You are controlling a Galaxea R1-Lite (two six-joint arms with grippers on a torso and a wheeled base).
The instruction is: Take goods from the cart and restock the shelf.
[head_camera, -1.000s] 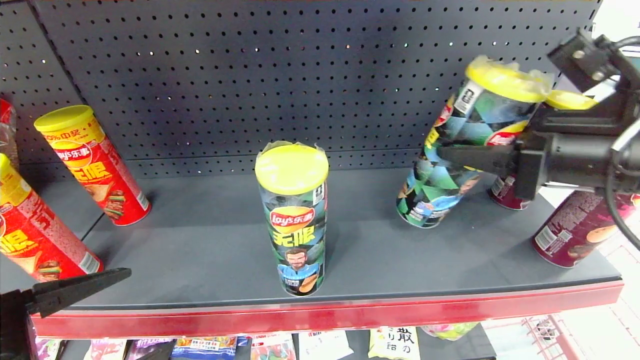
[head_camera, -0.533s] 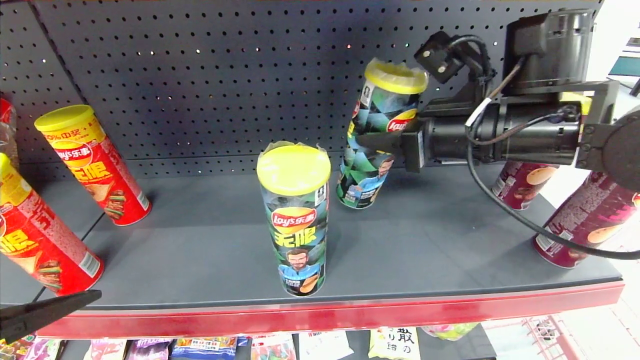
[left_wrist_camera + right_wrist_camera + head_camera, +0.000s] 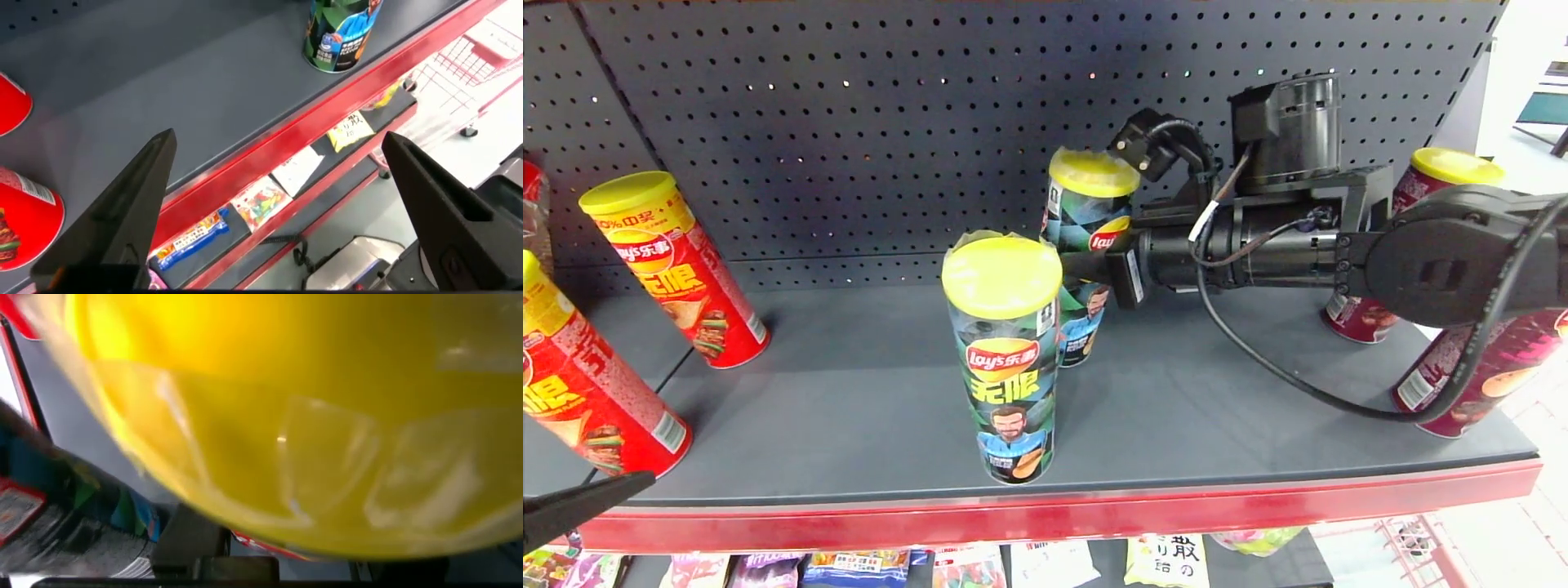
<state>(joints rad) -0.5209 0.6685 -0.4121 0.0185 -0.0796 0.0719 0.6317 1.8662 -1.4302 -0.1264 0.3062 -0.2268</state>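
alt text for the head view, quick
The right tool grips a green chip can, upright, just behind a matching can on the dark shelf. Red cans stand left, maroon cans right.

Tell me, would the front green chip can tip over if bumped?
Probably: the green chip can is tall on a narrow base, so a high push could topple it. Round, it might then roll along the shelf. The right end effector squeezes a matching can without visible denting, so probably stiff.
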